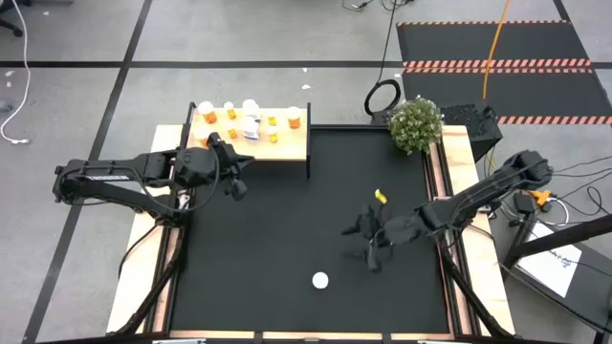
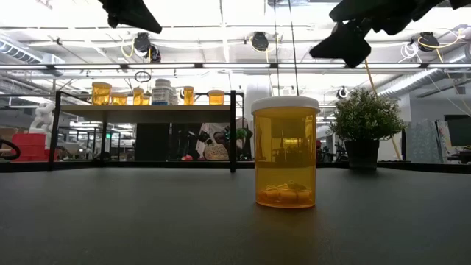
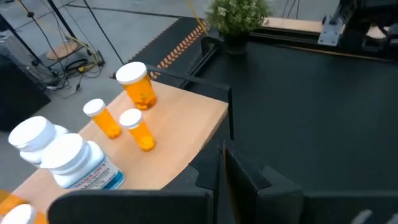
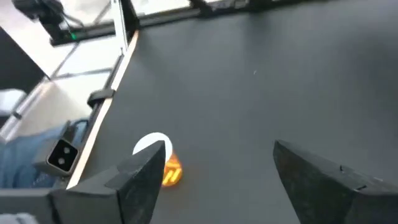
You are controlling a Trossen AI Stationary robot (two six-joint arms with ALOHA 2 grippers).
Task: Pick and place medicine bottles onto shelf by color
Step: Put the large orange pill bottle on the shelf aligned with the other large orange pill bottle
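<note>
The light-wood shelf (image 1: 287,148) stands at the mat's far left corner. It bears several orange bottles with white caps (image 3: 140,87) and two white bottles with bluish labels (image 3: 78,163). One orange bottle (image 1: 320,280) stands upright on its base on the black mat near the front edge. It shows large in the low view (image 2: 285,154). My right gripper (image 1: 363,244) hangs open above the mat, a little to the far right of this bottle, which shows beside one finger in the right wrist view (image 4: 163,163). My left gripper (image 1: 237,182) is shut and empty, raised by the shelf's near edge (image 3: 205,134).
A potted plant (image 1: 416,124) stands at the mat's far right corner. A small yellow thing (image 1: 382,196) shows beside my right arm; what it is cannot be told. The black mat (image 1: 287,229) lies mostly bare between the two arms. Wooden table borders run along both sides.
</note>
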